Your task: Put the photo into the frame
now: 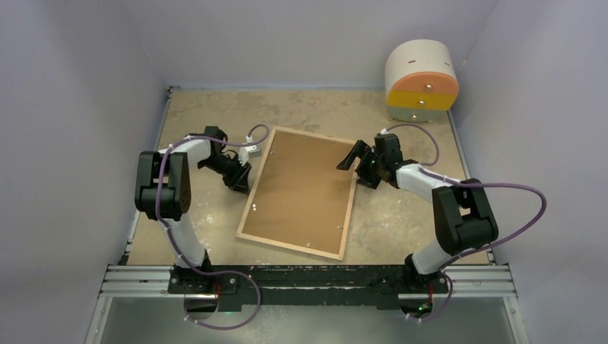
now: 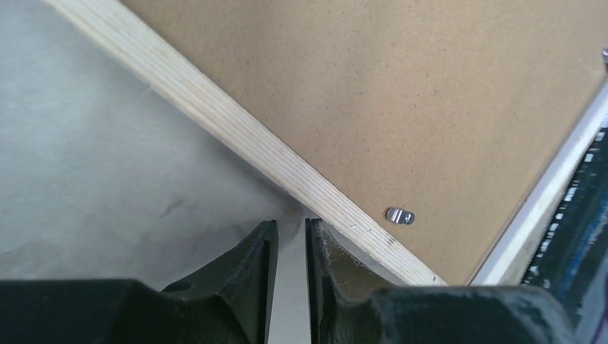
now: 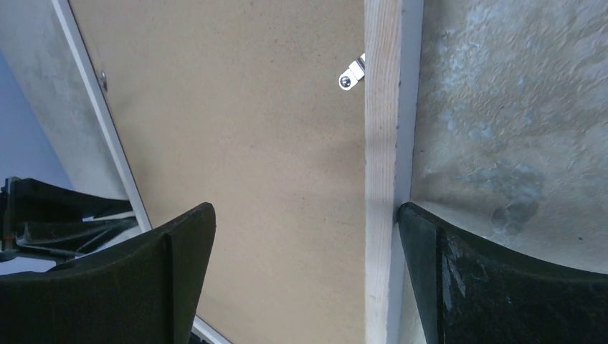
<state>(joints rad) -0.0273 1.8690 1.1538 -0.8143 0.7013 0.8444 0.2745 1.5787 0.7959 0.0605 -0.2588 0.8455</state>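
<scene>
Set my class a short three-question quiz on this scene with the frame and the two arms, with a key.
1. True or false: the frame lies face down, its hardboard back up.
2. Which gripper stands wide open astride the frame's edge? A) left gripper B) right gripper
3. Fill in: seen from the arms, the round box with orange and yellow drawers stands at the table's far ____ corner.

Key: 1 true; 2 B; 3 right.
</scene>
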